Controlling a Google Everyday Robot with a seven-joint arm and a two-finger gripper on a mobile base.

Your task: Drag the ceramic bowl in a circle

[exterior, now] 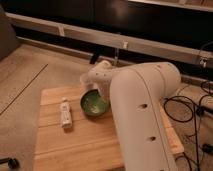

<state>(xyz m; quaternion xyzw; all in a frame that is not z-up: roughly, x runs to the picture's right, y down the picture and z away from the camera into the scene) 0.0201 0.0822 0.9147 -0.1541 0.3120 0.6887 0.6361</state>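
We see the bowl [94, 104] near the middle of the desk [75, 145], beside a bottle [65, 112]. Our jaws sit at its far rim, and we cannot tell if they grip it.

The claw [101, 93], at the 1 o'clock rim of the ceramic bowl [93, 105], is largely masked by the white arm [142, 110], which also covers the bowl's 3 o'clock edge and the surface [55, 145] beyond, while the view's 6 o'clock edge cuts off both surface and arm.
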